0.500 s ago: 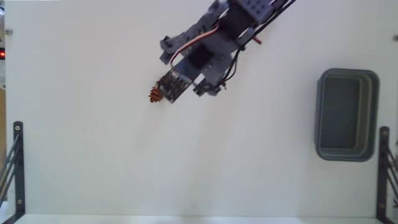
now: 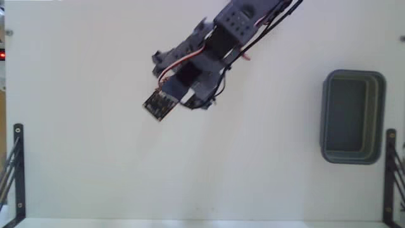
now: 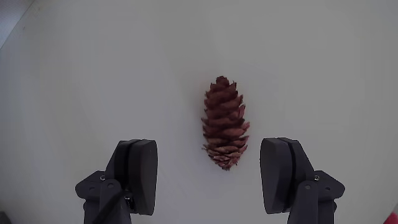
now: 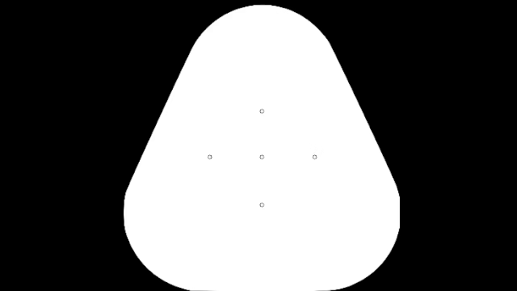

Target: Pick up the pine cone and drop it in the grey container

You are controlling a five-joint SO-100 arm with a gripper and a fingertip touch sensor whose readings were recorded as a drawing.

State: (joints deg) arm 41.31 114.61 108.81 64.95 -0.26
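Fixed view: the arm has shifted left, now hiding the pine cone (image 3: 225, 122); pincer (image 3: 211, 167) spread wide, released.

— What colours do I have on screen?
— I see a reddish-brown, scaly pine cone (image 3: 225, 123) on a plain white table (image 2: 95, 158), dark grey gripper fingers (image 3: 140, 174), and a dull blue-grey plastic tray (image 2: 353, 116) with a darker inside.

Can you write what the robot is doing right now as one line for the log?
phase: lining up | end effector: open, above table, nothing held | pine cone: on table, just ahead of fingers | grey container: empty, far right in fixed view
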